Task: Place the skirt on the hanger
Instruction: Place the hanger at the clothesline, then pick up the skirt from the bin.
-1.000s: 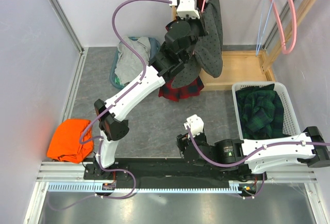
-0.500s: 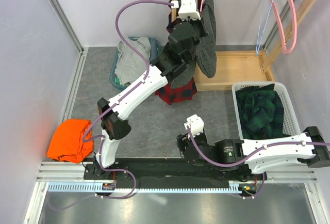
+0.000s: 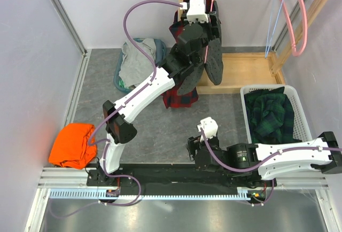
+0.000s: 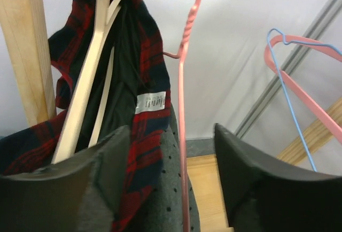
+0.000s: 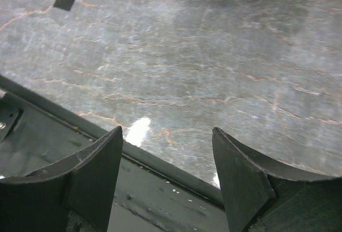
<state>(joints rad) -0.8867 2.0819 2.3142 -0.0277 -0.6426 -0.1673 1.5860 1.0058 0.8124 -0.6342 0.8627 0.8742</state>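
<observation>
At the hanger (image 4: 180,109), left arm (image 3: 144,87) outstretched

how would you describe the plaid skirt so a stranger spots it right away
Look to the wooden rack at the far side. By its left post hangs the skirt, draped on a pale wooden hanger. It is red and navy plaid with a white label, unlike the grey dotted garment beside it.

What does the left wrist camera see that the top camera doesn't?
Only the left wrist view shows the white label on the red skirt. Only the top view shows the orange cloth, the basket and the right arm. Both show the red skirt, the pink hanger and the wooden rack.
</observation>
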